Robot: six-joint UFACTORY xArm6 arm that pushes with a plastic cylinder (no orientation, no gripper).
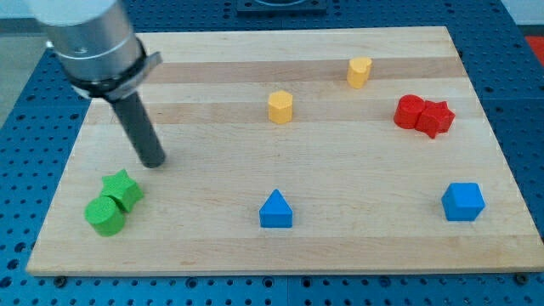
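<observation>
- The rod comes down from the far left of the scene, and my tip (153,161) rests on the wooden board (357,170) at its left side. The tip is a plain rod end with no jaws to stand apart or together, and it clamps nothing.
- Nearest to the tip is the green star block (122,189), which lies just nearer and a little to the left, close to the tip but apart from it.
- The green cylinder (104,215) sits touching the green star on its near-left side, close to the board's near left corner.
- The blue triangular block (275,210) lies near the middle of the near edge, well apart from the tip.
- The blue cube (463,201) sits at the near right.
- The yellow hexagonal block (280,106) stands around the middle of the board, toward the far side.
- A second yellow block (359,71), whose exact shape is hard to make out, lies farther off and to the right.
- At the far right, a red cylinder (409,111) and a red star block (436,118) sit touching each other.
- A blue perforated table (25,127) surrounds the board.
</observation>
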